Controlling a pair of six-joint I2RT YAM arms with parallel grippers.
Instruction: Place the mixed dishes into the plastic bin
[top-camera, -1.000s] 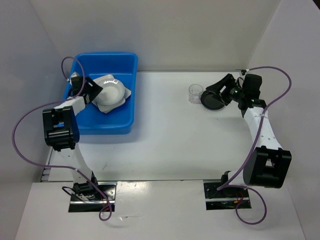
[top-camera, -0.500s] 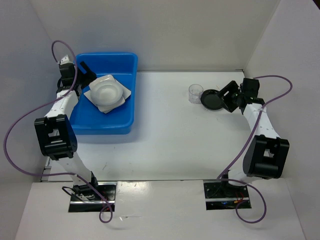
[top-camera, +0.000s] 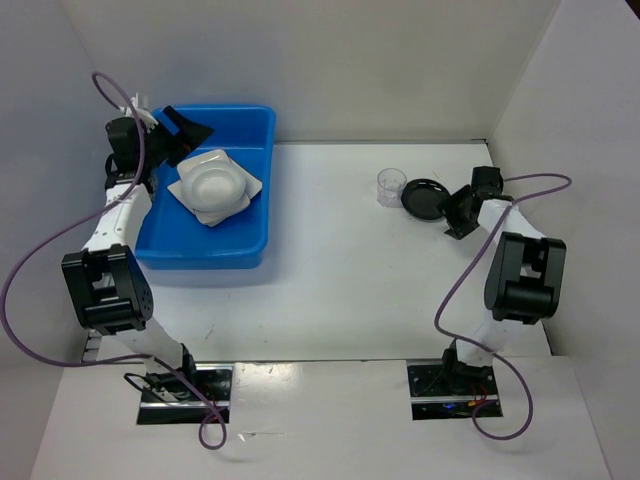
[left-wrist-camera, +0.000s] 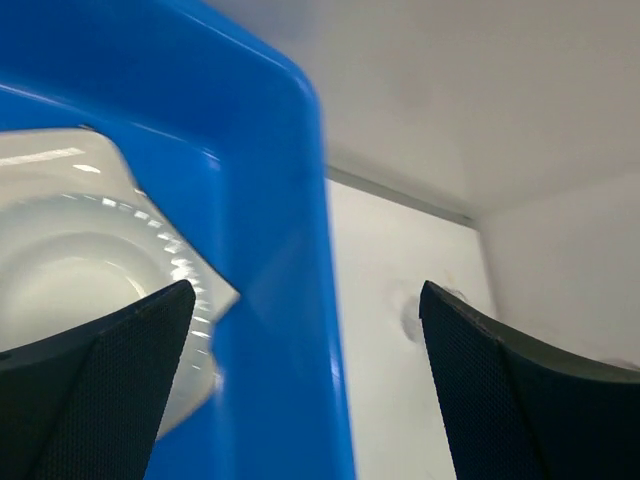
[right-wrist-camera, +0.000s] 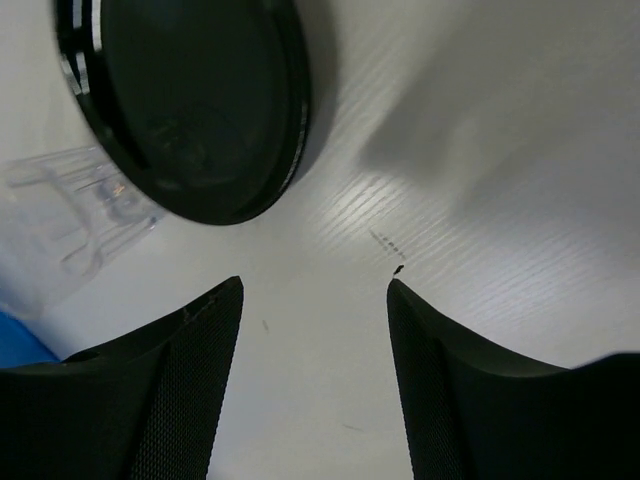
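Note:
The blue plastic bin (top-camera: 205, 252) stands at the back left. Inside it a round white shallow dish (top-camera: 212, 183) rests on flat white squarish dishes (top-camera: 252, 184). My left gripper (top-camera: 186, 127) is open and empty above the bin's far-left corner. In the left wrist view the bin's rim (left-wrist-camera: 270, 200) and the white dish (left-wrist-camera: 60, 270) lie below that gripper (left-wrist-camera: 305, 290). The black bowl (top-camera: 424, 198) and the clear cup (top-camera: 391, 186) sit on the table at the back right. My right gripper (top-camera: 456, 214) is open and empty just right of the bowl (right-wrist-camera: 190, 100), with the cup (right-wrist-camera: 80, 200) beyond the bowl.
White walls close the table at the back and on both sides. The right wall is near my right arm. Purple cables loop from both arms.
My left gripper has pulled out from over the dishes to the bin's far-left corner. My right gripper has moved off the black bowl to its right side. The bowl stays on the table.

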